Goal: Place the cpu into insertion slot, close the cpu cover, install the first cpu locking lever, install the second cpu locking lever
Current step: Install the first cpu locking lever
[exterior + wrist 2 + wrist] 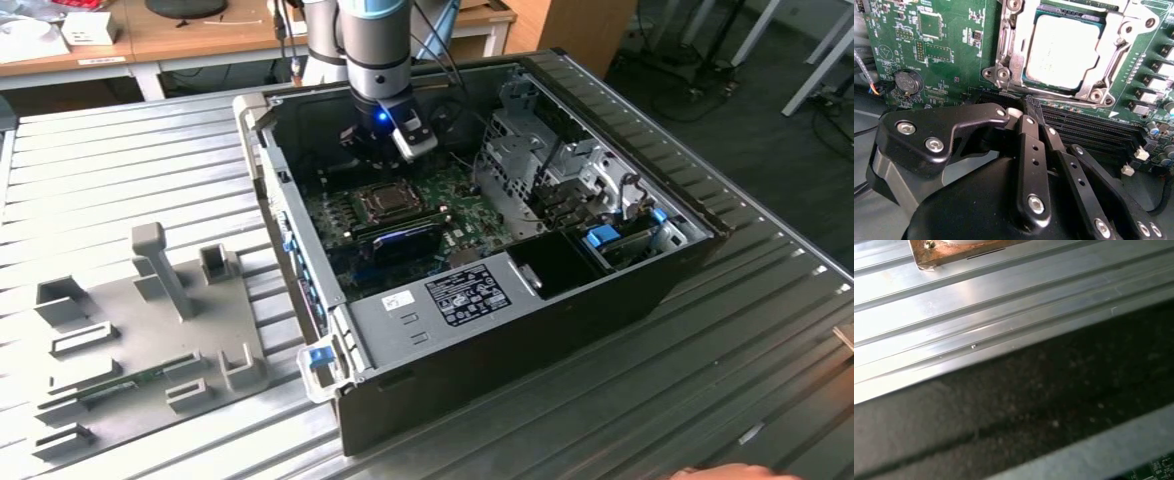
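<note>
Second wrist view shows the cpu [1061,50] just beyond the closed fingers [1029,150].

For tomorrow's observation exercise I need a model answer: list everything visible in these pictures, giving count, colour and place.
computer case: one, black, open, on the table
table: one, silver ribbed metal, under the case
circuit board: one, green, inside the case
insertion slot: one, silver-rimmed, on the circuit board
cpu: one, dull grey, seated in the insertion slot
cpu cover: one, silver, lying down around the cpu
memory slots: several, black, beside the insertion slot
coin battery: one, dark, on the circuit board
fixture tray: one, grey, at the exterior view's left
arm: one, grey, above the case
pincer: one, black, shut, near the slot's edge
</note>
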